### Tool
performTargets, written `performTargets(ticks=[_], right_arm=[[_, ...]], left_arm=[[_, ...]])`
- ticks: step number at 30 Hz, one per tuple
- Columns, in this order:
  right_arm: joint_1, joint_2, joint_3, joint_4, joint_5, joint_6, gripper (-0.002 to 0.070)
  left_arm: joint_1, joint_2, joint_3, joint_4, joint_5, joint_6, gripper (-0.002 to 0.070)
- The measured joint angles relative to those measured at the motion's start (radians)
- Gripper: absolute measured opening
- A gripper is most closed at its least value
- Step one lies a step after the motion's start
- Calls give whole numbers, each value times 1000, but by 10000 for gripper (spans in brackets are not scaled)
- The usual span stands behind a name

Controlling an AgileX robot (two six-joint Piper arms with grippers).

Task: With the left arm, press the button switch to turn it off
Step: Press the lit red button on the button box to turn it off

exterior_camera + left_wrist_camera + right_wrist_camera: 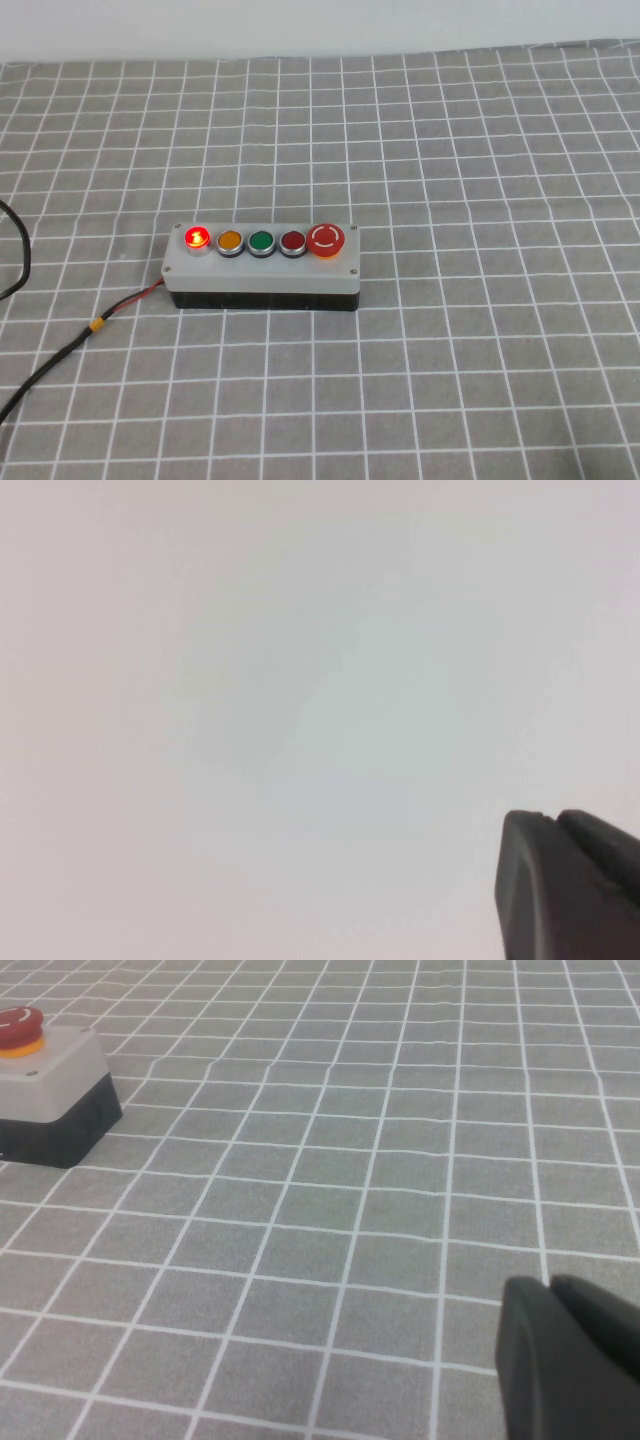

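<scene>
High view sets the grey plastic switch box on a black base (262, 272) just left of the worktop's middle, its lit red round button (197, 238) at the left end and a red mushroom stop button (327, 240) at the right. The press seems not yet begun: the light is on and no arm is over the box. The left gripper (570, 890) faces blank white wall, claw state impossible to tell; it would need to swing down onto the lit button. The right gripper (570, 1360), equally unreadable, hangs low over the grey checked cloth (350, 1210) beyond the stop-button end. No writing is legible, only white arrows on the stop button
</scene>
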Motion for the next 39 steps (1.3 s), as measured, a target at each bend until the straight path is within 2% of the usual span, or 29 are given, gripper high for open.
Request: performTargets(ticks=[9,16,19,25,33,36,39], right_arm=[[0,0,0,0,0,0,-16],[0,0,0,0,0,0,-16],[0,0,0,0,0,0,-16],[0,0,0,0,0,0,-16],[0,0,0,0,0,0,-16],[0,0,0,0,0,0,-16],[0,0,0,0,0,0,-16]], left_arm=[[0,0,0,2,-460,-134,-3],[0,0,-203,61,-381,-203,-3],[0,0,-350,68,-249,-204,-3],[0,43,-647,68,156,-195,-3],[0,318,-951,27,744,-198,-3],[0,429,-1041,-7,908,-167,-3],[0,512,-1072,-16,974,-139,-3]])
